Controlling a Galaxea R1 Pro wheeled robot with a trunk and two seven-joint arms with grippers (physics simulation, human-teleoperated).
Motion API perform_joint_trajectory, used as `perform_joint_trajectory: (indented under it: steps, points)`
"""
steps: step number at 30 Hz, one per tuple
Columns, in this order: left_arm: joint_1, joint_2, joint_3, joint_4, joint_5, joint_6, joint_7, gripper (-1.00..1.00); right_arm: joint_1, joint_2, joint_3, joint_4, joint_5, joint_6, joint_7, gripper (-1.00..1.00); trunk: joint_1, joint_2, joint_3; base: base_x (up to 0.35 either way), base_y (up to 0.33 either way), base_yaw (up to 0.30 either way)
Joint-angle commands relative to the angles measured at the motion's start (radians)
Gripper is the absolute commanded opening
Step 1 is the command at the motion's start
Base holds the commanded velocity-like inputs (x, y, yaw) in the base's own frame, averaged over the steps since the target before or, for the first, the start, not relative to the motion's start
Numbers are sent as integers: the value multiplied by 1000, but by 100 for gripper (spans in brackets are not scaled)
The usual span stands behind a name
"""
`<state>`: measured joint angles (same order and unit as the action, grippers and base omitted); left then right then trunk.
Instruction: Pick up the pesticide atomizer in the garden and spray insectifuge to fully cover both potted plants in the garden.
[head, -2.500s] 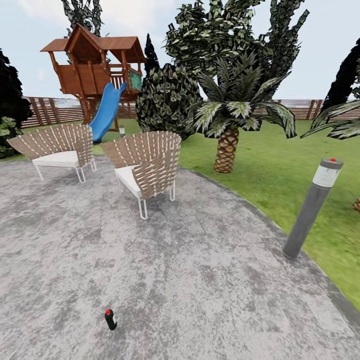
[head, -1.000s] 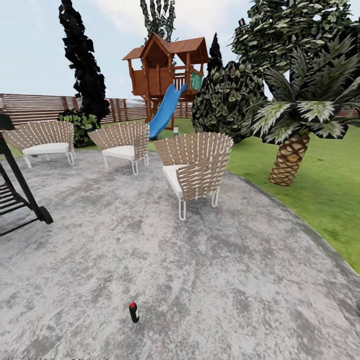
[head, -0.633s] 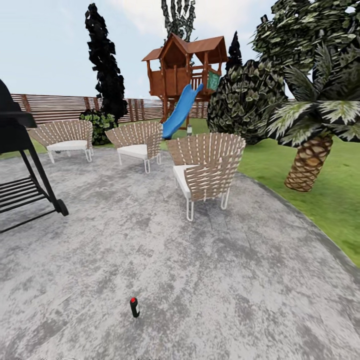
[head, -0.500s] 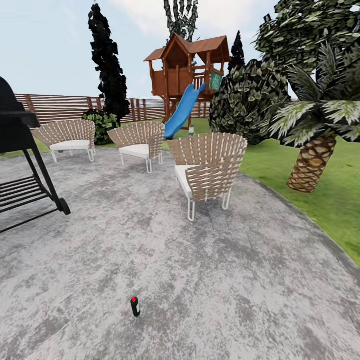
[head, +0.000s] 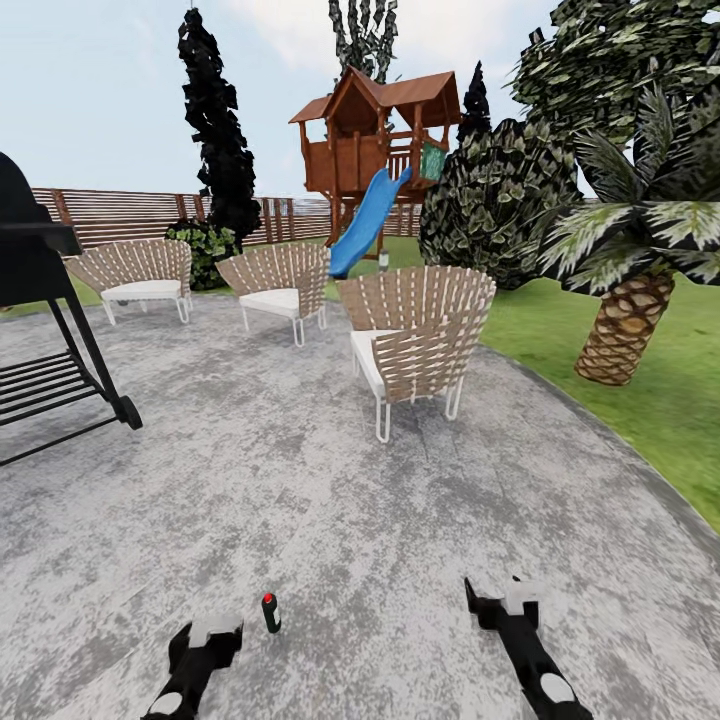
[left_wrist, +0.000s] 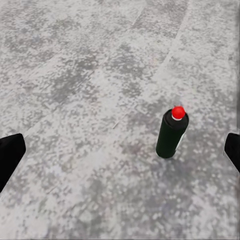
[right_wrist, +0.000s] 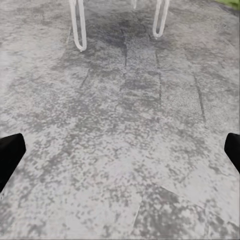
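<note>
The pesticide atomizer (head: 270, 613) is a small dark green bottle with a red top, standing upright on the grey paved patio (head: 300, 500). In the head view my left gripper (head: 208, 632) hovers just left of it, near the picture's lower edge. In the left wrist view the atomizer (left_wrist: 171, 133) stands ahead of the left gripper (left_wrist: 120, 155), whose fingertips (left_wrist: 10, 156) are spread wide and open. My right gripper (head: 497, 600) is off to the bottle's right, also open over bare paving (right_wrist: 120, 155). The potted plants are out of view.
Three woven chairs stand on the patio, the nearest (head: 415, 340) straight ahead. A black grill (head: 45, 330) is at the left. Lawn (head: 640, 400) and a palm (head: 625, 320) lie to the right. A wooden playhouse with a blue slide (head: 375, 170) and a slatted fence (head: 130, 215) stand behind.
Both arms have risen into the head view, either side of the atomizer. Before that the camera turned left, bringing the grill into view. The bottle has stayed in place.
</note>
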<state>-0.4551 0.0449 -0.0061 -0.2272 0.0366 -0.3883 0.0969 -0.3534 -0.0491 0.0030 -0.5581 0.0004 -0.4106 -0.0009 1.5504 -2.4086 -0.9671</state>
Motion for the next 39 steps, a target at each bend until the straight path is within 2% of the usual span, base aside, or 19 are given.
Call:
perform_joint_trajectory:
  steps: [1, 6, 12, 17, 31, 39]
  points:
    - [-5, 0, -1, 1, 4, -3, 1, 100, -9, 1, 0, 1, 0, 0, 1, 100, 0, 0, -1, 0, 0, 0]
    - [-14, 3, 5, 2, 5, -5, 1, 100, -38, 5, 2, 4, 2, 11, 6, 100, 0, 0, -1, 0, 0, 0]
    - [-11, 1, 1, 0, 5, -15, 11, 100, -41, 2, -1, 10, 4, 12, 7, 100, 0, 0, -1, 0, 0, 0]
    - [-11, -1, 0, 1, 5, -15, 12, 100, -41, -4, -1, 52, 3, 12, 7, 100, 0, 0, -1, 105, -44, 0]
    - [-13, 2, 1, 0, 6, -15, 12, 100, -41, -3, -2, 64, 2, 10, 5, 100, 0, 0, -1, 171, -243, 4]
    - [-14, 6, 3, 0, 10, -16, 12, 100, -41, 1, -1, 65, 3, 10, 1, 100, 0, 0, -9, 89, -193, 162]
